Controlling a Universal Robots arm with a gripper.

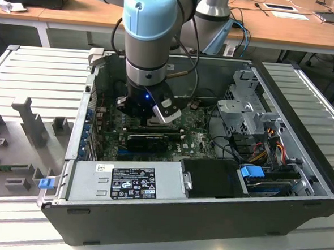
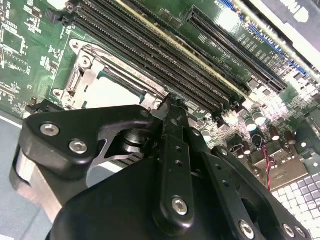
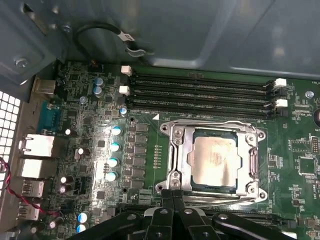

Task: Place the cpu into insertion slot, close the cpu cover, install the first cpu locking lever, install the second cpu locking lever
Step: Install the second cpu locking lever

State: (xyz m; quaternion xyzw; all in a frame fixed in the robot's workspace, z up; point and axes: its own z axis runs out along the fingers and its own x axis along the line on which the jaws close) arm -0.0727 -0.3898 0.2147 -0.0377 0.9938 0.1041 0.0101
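Hand [image 3: 172,202] fingers pinched together, empty, tips right at socket edge; cpu [image 3: 215,161] sits in insertion slot [image 3: 174,161] with cpu cover [image 3: 251,162] down over it, so I'd press lever ends slow, square, clear of memory slots [image 3: 200,92].

a ribbed grey metal work surface [image 1: 40,72] is seen in the exterior view, with grey foam fixtures [image 1: 34,122] set on it at the exterior view's left. behind it, wooden desks [image 1: 77,12] with white legs are lined up, and papers [image 1: 287,10] are laid on them.
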